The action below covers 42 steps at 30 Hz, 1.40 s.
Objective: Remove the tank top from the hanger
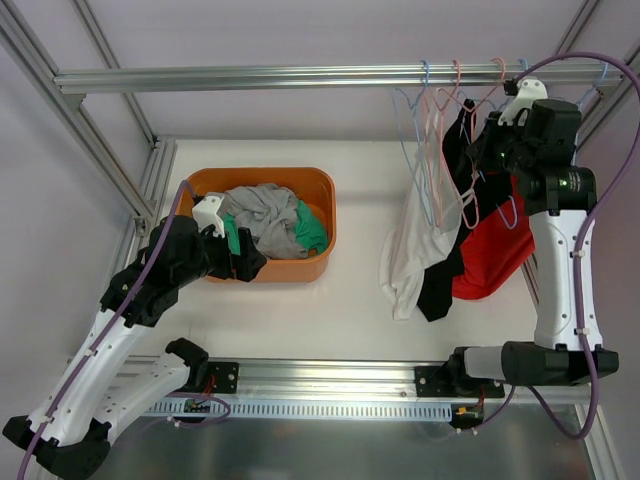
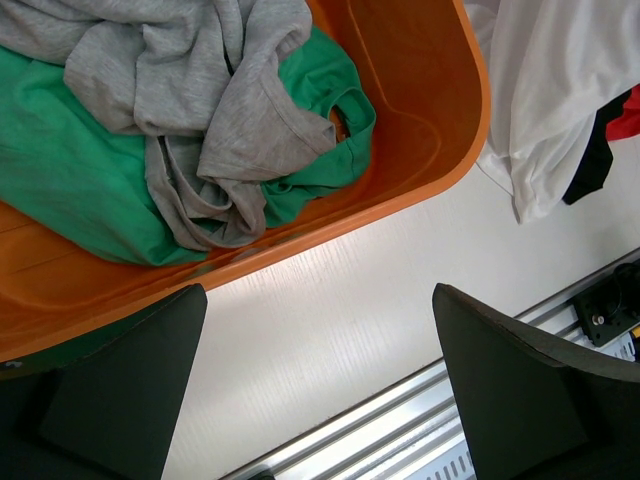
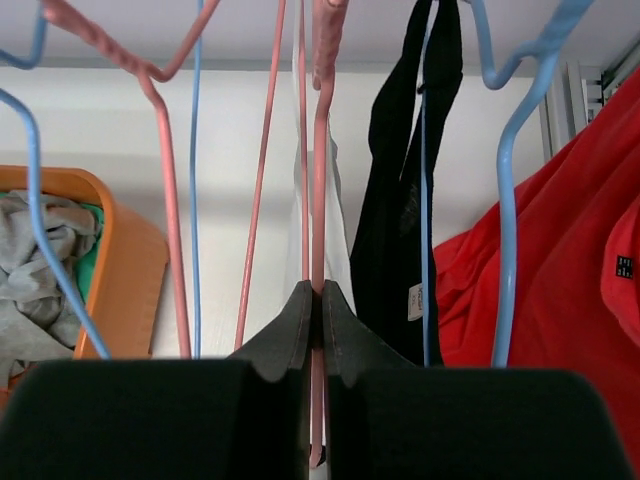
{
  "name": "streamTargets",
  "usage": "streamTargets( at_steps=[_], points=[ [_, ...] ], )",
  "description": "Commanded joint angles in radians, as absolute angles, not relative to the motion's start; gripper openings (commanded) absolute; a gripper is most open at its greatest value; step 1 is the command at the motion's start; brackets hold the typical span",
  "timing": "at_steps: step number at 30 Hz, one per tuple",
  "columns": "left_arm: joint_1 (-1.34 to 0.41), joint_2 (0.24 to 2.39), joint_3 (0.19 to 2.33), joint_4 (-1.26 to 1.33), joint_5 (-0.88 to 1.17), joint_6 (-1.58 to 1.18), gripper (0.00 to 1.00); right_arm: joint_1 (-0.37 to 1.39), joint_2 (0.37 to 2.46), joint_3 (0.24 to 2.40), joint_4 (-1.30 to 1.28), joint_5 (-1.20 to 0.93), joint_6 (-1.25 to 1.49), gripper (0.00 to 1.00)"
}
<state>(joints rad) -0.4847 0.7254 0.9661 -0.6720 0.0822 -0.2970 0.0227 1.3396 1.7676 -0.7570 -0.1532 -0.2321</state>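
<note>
Over white tabletop (image 1: 350, 310), white tank top (image 1: 412, 245) still hangs from rail (image 1: 300, 76) on pink hanger (image 3: 320, 150), not off yet: right fingers (image 3: 290, 335) pinch that hanger, left fingers (image 2: 130, 390) spread w/ nothing, by orange bin (image 2: 440, 150)

The smooth white tabletop (image 1: 350, 320) carries one oval orange plastic basket (image 1: 300, 270), toward its left side.

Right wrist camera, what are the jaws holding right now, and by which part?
The right gripper is shut on a pink hanger, pinching a straight upright run of its wire.
</note>
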Motion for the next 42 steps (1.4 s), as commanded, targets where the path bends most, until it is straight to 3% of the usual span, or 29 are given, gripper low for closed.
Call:
streamTargets(
  at_steps=[1,14,29,32,38,42],
  points=[
    [-0.486,0.718,0.96,-0.661,0.098,-0.287,0.99,0.032,1.255,1.77,-0.643,-0.193,-0.184,0.0],
    [-0.486,0.698,0.968,-0.66,0.113,-0.31,0.99,0.038,1.089,1.704,-0.597,-0.071,-0.216,0.0],
    [-0.531,0.863,1.273,-0.52,0.319,-0.383,0.99,0.04,0.64,1.538,-0.92,-0.073,-0.213,0.0],
    [-0.673,0.957,1.377,-0.468,0.261,-0.356,0.99,0.04,0.569,1.586,-1.031,-0.122,-0.228,0.0],
    [-0.932,1.248,1.759,-0.442,0.196,-0.203,0.99,0.041,0.567,1.892,-1.261,-0.237,-0.273,0.0],
    [-1.064,1.457,2.064,-0.414,0.265,-0.086,0.99,0.077,0.577,1.988,-1.266,-0.328,-0.275,0.0]
  ],
)
